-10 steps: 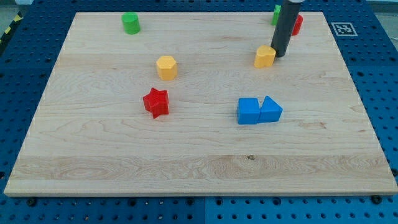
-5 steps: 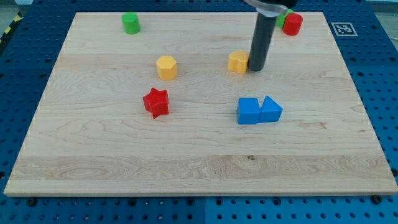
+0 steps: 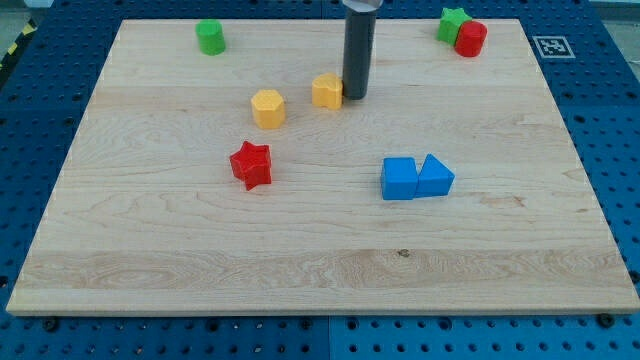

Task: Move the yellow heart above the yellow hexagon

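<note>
The yellow heart (image 3: 326, 90) lies on the wooden board (image 3: 320, 250), up and to the right of the yellow hexagon (image 3: 267, 108), with a small gap between them. My tip (image 3: 353, 97) touches the heart's right side. The dark rod rises from there out of the view's top.
A red star (image 3: 251, 165) lies below the hexagon. A blue cube (image 3: 399, 179) and a blue triangle (image 3: 436, 176) touch at the board's middle right. A green cylinder (image 3: 210, 37) is at the top left. A green star (image 3: 452, 22) and a red cylinder (image 3: 471, 38) are at the top right.
My tip has slid left across the board, pushing the yellow heart leftward from the right part to just right of the yellow hexagon. The other blocks have not moved.
</note>
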